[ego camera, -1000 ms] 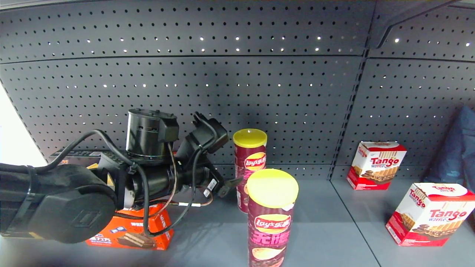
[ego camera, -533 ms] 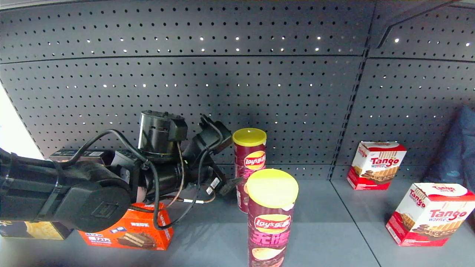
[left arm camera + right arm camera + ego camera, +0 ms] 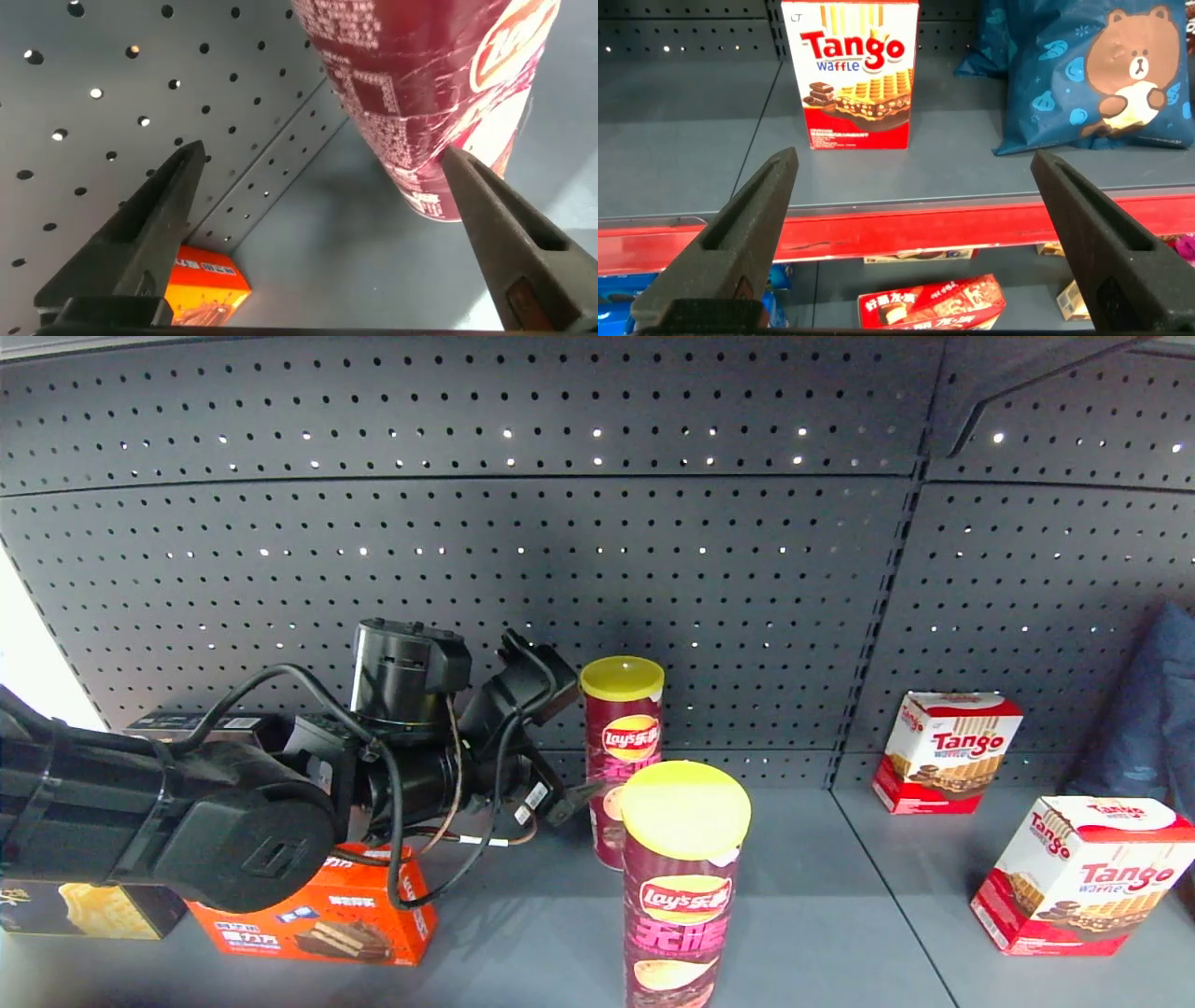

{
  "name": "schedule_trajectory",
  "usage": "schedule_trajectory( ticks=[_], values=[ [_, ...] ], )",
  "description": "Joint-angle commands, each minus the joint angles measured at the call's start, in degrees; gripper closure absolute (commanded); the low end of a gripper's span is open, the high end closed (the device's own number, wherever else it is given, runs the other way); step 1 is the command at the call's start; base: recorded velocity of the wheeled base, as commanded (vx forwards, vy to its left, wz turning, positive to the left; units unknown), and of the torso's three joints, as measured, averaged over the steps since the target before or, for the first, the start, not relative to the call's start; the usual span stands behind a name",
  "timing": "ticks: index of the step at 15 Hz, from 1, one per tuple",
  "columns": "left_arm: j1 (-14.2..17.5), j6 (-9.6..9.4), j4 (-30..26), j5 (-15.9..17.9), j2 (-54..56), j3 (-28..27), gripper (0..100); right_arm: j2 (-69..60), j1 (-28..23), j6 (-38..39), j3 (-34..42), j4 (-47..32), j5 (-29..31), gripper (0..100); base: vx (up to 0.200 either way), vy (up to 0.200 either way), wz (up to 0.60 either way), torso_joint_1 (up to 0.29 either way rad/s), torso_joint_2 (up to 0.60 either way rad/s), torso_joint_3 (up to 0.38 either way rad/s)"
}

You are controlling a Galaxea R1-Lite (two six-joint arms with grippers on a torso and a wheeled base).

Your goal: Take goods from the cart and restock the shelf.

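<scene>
Left pincer point(image 3: 320, 154): jaws spread wide, gripping nothing, flanking base of rear maroon cylindrical crisp can with yellow lid point(image 3: 622, 747), upright on grey metal shelf point(image 3: 822, 896) behind matching can point(image 3: 683, 877). Right pincer point(image 3: 915, 163) likewise spread, empty.

Head cam: forward-down onto grey metal shelf point(image 3: 840, 915). Left wrist cam: close on rear maroon yellow-lidded chip can point(image 3: 624, 756), head's 12 o'clock. Right wrist: farther back.

Brand print on chip cans point(image 3: 684, 887) and boxes point(image 3: 1083, 877)
</scene>
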State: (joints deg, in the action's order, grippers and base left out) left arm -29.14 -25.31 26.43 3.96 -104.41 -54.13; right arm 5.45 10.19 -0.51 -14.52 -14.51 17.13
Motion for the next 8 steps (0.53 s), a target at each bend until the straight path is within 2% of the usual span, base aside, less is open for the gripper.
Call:
schedule_trajectory(
  ticks=[1,8],
  values=[
    [0.5,0.00,0.0,0.0,-0.4,0.0,0,0.1,0.0,0.0,0.0,0.0,0.0,0,0.000,0.000,0.00,0.000,0.00,0.000],
    [0.7,0.00,1.4,0.0,-0.3,0.8,0,0.1,0.0,0.2,0.4,0.2,0.0,0,0.000,0.000,0.00,0.000,0.00,0.000]
  ],
)
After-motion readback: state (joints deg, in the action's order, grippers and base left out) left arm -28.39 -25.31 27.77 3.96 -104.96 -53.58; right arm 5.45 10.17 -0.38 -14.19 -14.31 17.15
